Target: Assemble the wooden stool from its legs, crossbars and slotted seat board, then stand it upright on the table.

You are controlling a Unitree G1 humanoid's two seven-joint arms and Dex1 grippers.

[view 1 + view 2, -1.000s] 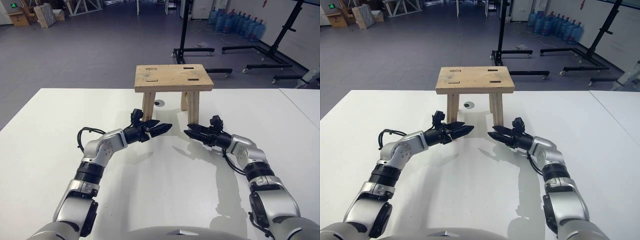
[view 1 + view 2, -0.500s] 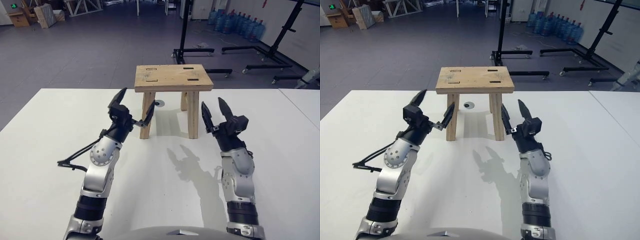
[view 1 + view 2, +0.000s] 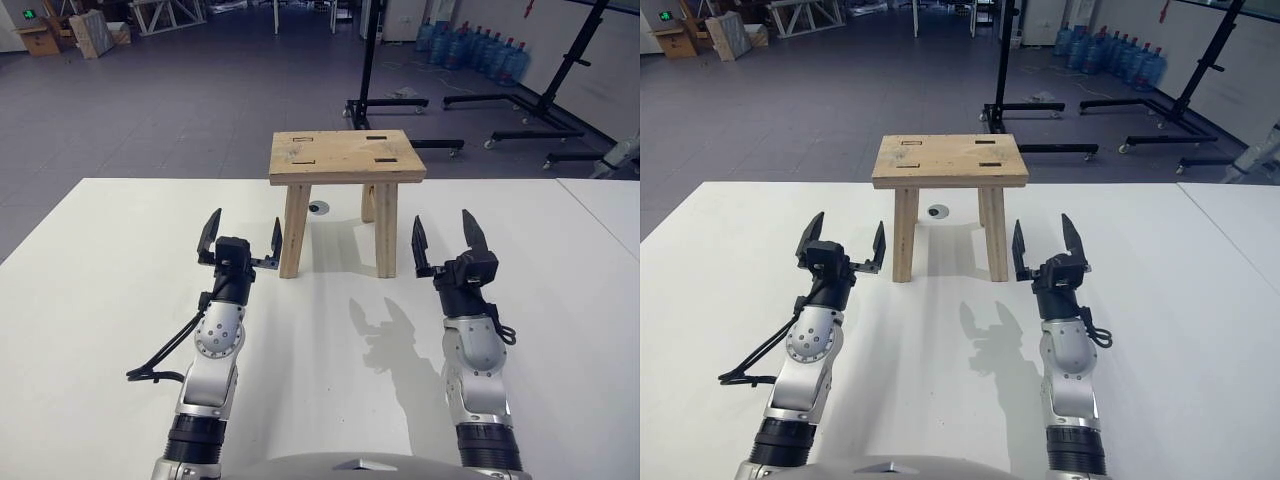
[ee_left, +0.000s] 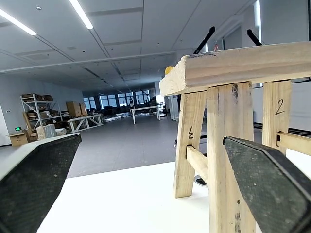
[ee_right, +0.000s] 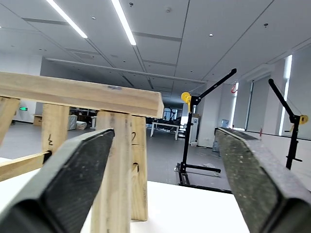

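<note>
The stool stands whole and upright on the far part of the counter, and the left tool and right tool, pointing at each other a second ago, now stand raised, wide open and empty before it, so the task looks finished.

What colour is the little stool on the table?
Light, pale wood. The stool shows best in the left eye view, standing on the white table.
</note>
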